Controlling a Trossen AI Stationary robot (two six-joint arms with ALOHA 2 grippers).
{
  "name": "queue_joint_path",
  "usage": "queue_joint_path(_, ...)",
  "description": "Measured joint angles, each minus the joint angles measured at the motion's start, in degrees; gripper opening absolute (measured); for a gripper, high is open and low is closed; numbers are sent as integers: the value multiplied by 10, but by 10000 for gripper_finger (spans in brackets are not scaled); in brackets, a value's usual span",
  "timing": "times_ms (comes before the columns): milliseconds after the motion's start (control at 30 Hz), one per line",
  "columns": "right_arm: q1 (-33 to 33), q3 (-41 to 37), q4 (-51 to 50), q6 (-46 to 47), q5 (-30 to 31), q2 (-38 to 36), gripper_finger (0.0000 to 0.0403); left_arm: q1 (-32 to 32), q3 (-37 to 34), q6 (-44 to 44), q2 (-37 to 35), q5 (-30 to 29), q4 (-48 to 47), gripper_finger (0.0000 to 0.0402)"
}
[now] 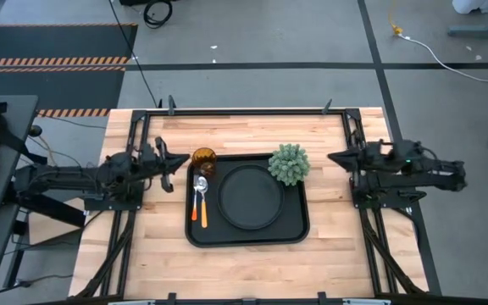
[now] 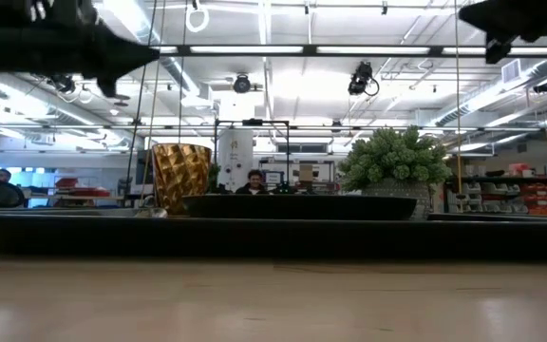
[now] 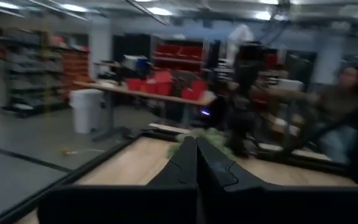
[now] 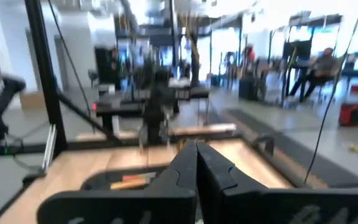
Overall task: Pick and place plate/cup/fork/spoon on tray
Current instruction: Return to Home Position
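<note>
Both claws are hovering with fingers pressed together, holding nothing: the left claw (image 1: 182,161) just left of the tray (image 1: 295,233), the right claw (image 1: 332,158) to its right. On the tray, the cup (image 1: 203,160) is standing at the far left corner, the spoon (image 1: 198,193) and fork (image 1: 204,208) are lying below it, and the plate (image 1: 250,196) is sitting centrally. A plant (image 1: 289,163) is overlapping the far right corner. The fork's head is hard to make out. No writing is readable.

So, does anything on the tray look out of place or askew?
Only one thing stands out: a small green plant sits at the tray's back right corner, overlapping its rim, and it is not tableware. The plate, cup, spoon and fork rest on the tray, tidy and undamaged.
</note>
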Motion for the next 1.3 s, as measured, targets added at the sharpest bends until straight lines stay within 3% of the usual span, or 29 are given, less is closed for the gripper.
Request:
queue_joint_path(67,0,-4,-5,9,3,-33,4,5,-33,6,-26,-29,23,1)
queue_joint_path(167,0,4,-20,15,-17,-22,7,23,-53,5,-72,-40,11,1)
queue_joint_path(300,0,-13,-22,56,-15,-3,9,52,-52,-10,-128,39,-67,1)
queue_joint_path(467,0,-26,-14,41,3,1,10,97,-55,-4,-211,43,-166,1)
queue_joint_path(567,1,-36,-14,49,-2,0,10,123,-55,-8,-254,75,-210,1)
queue_joint_path(733,1,-84,32,110,-14,1,10,132,-55,-9,-255,167,-218,1)
queue_joint_path(867,1,-172,139,203,-21,0,11,132,-55,-24,-255,171,-218,1)
queue_joint_path(933,1,-210,202,212,-49,0,12,132,-55,-32,-255,171,-219,1)
queue_joint_path(1133,-6,-209,277,188,-143,-4,12,132,-55,3,-254,133,-210,9)
queue_joint_path(1300,-6,-209,236,160,-218,-9,12,132,-55,16,-254,106,-203,16)
